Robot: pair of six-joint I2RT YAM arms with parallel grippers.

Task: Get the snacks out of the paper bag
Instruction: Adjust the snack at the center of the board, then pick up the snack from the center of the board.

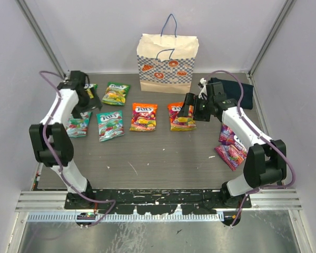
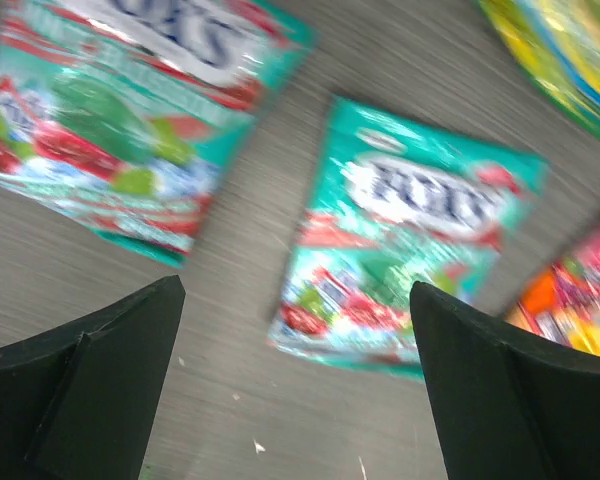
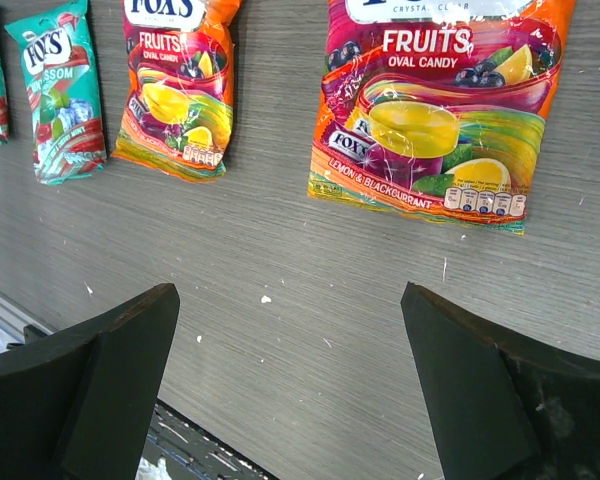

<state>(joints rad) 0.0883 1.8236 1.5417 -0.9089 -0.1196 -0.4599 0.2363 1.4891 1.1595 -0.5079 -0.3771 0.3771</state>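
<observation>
The paper bag (image 1: 167,63) stands upright at the back middle of the table. Snacks lie flat in front of it: two green packets (image 1: 116,93), two teal packets (image 1: 110,125) (image 1: 78,125), two orange packets (image 1: 144,116) (image 1: 181,117) and purple packets (image 1: 231,150) at the right. My left gripper (image 1: 92,100) is open and empty above the teal packets (image 2: 410,240) (image 2: 120,120). My right gripper (image 1: 192,110) is open and empty, hovering just near of an orange packet (image 3: 440,110); the second orange packet (image 3: 180,90) lies to its left.
A dark navy folded cloth (image 1: 226,87) lies at the back right, behind the right arm. Grey walls close in the table on the left, back and right. A metal rail (image 1: 158,203) runs along the near edge.
</observation>
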